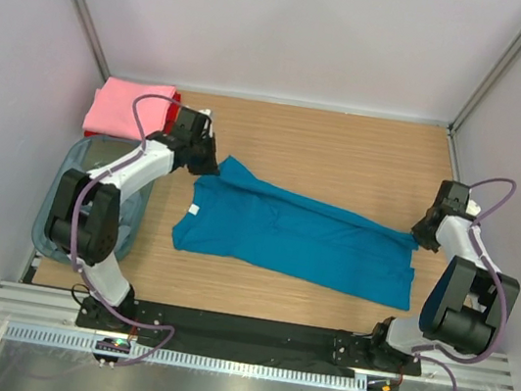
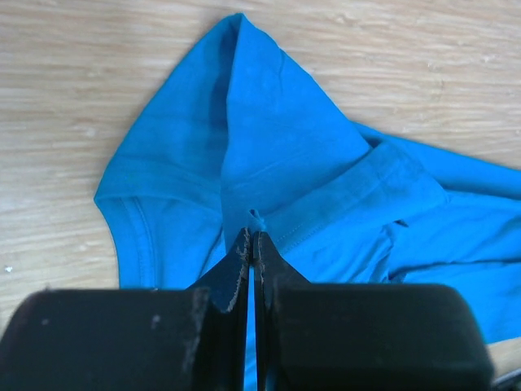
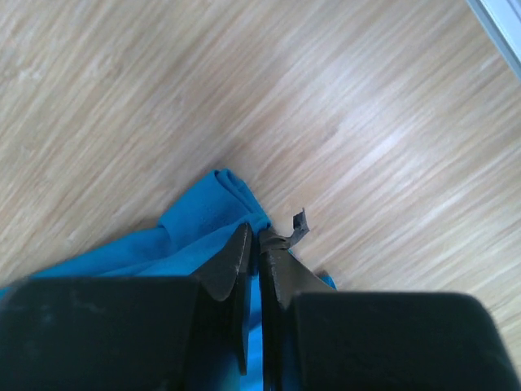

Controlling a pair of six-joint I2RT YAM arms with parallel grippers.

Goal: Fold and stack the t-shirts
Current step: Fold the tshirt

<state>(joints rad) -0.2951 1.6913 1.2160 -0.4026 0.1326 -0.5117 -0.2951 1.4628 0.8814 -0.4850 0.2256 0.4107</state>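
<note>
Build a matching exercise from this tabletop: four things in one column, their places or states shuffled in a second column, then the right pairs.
Things
1. teal blue cloth t-shirt
2. folded pink cloth shirt
3. translucent grey-blue plastic bin
4. left gripper

Places or states
A. far left corner of the wooden table
B. shut on a fold of the teal t-shirt
C. stretched out across the middle of the table
D. left edge, nearer than the pink shirt

Pairs: 1-C, 2-A, 3-D, 4-B
</note>
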